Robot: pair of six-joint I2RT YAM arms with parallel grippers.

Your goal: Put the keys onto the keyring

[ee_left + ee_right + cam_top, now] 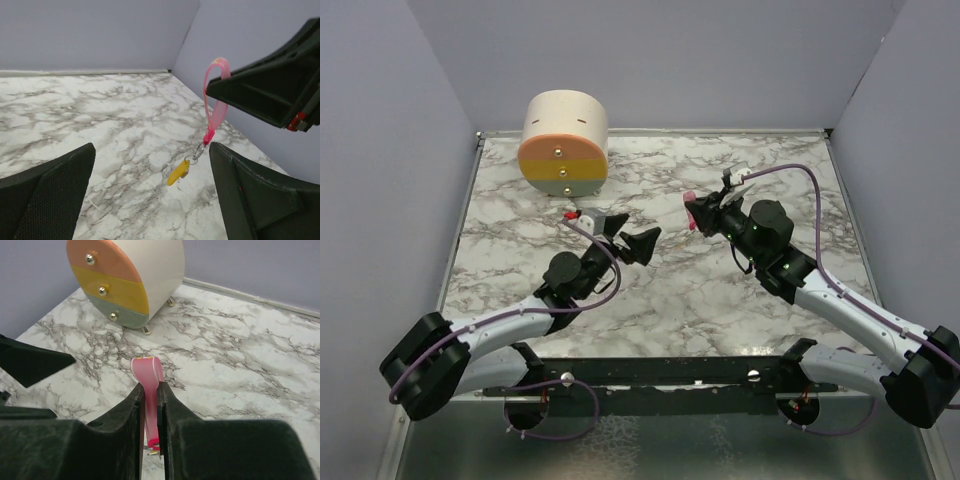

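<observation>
A round chest with 3 drawer fronts, orange, yellow and green, each with a gold knob, stood at the far left corner of the marble table.

The right gripper hung to the right of the chest and somewhat nearer the arm bases, raised off the table. Its jaws stood narrow, pinched on the pink strap, which passed between the 2 fingers. The strap's folded loop stuck out past the fingertips on the chest side.

In the left wrist view the rest of the strap hung down from that grip and ended in a small metal ring. The yellow key dangled from the ring, tilted, over the marble. The key hung clear of the table.

The left gripper sat nearer the arm bases than the chest and slightly to its right, between the chest and the right gripper. Its jaws were wide apart and held nothing. It faced the strap. Its own camera showed the ring and key in the gap between its 2 fingers, apart from both. Both of its fingers showed at the left edge of the right wrist view, on the chest side of the strap and well short of it.
</observation>
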